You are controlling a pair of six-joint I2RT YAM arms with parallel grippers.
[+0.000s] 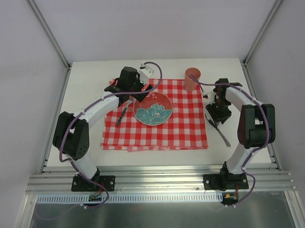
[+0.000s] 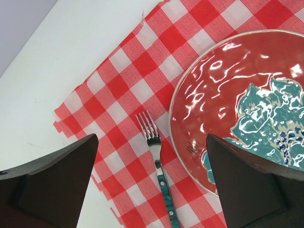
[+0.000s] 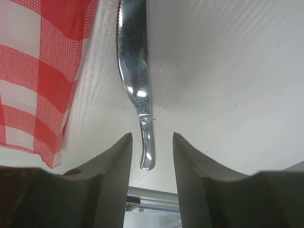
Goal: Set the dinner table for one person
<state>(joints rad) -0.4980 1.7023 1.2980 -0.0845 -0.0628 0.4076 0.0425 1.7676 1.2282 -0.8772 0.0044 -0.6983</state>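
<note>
**Knife lies loose between parted jaws**

The right gripper [image 3: 151,137] has its jaws parted, with the end of the knife [image 3: 135,71] between them and a gap on each side. The knife lies on the dinner table [image 3: 228,71], just beside the checked cloth [image 3: 38,71]. The left gripper [image 2: 152,137], spread wide, hangs over the fork [image 2: 156,166] and plate [image 2: 223,95]. A cup [image 1: 192,77] stands at the cloth's far corner.

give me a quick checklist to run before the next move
1. right gripper open, fingers clear of the knife: ok
2. knife flat on the table, right of the cloth: ok
3. knife square to the cloth edge: not ok, slanted
4. fork on the cloth, left of the plate, apart from it: ok
5. left gripper open and empty: ok
6. cup upright at the cloth's far right corner: ok
</note>
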